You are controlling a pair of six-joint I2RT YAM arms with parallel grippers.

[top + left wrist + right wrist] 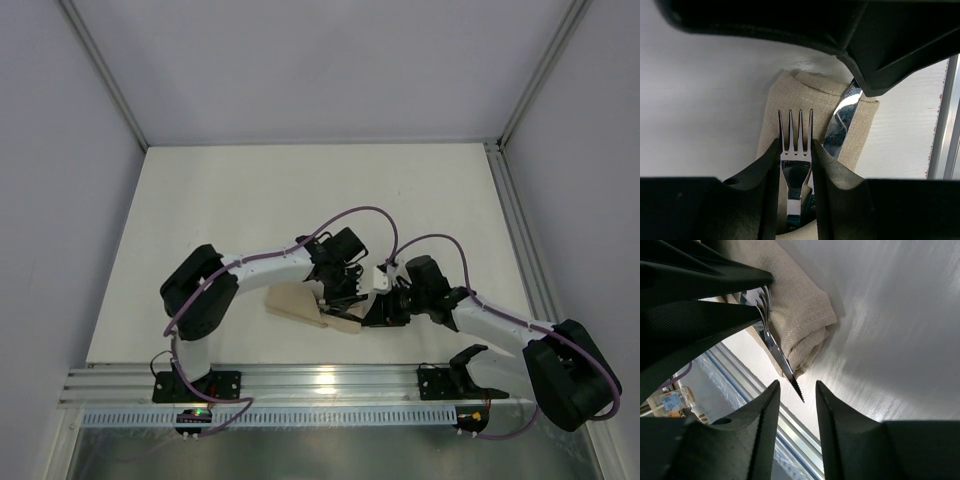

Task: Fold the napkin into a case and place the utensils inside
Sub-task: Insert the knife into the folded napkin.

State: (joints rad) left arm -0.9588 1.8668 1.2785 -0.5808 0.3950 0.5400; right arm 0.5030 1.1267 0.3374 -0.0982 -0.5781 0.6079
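Fingers (pixel 767 172) round fork (pixel 796 152), knife (pixel 842 120) seemingly beside

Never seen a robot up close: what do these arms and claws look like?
The left arm and right arm are white links between bulky black joints, each trailing a purple cable. The left gripper and right gripper each have two matte black, tapering fingers.

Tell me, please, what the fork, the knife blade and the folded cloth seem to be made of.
The fork is likely polished steel: silver, with mirror-like reflections. The knife blade looks like the same bright reflective metal, serrated near its tip. The folded cloth is a matte beige woven fabric, perhaps linen or cotton; its coarse weave shows.
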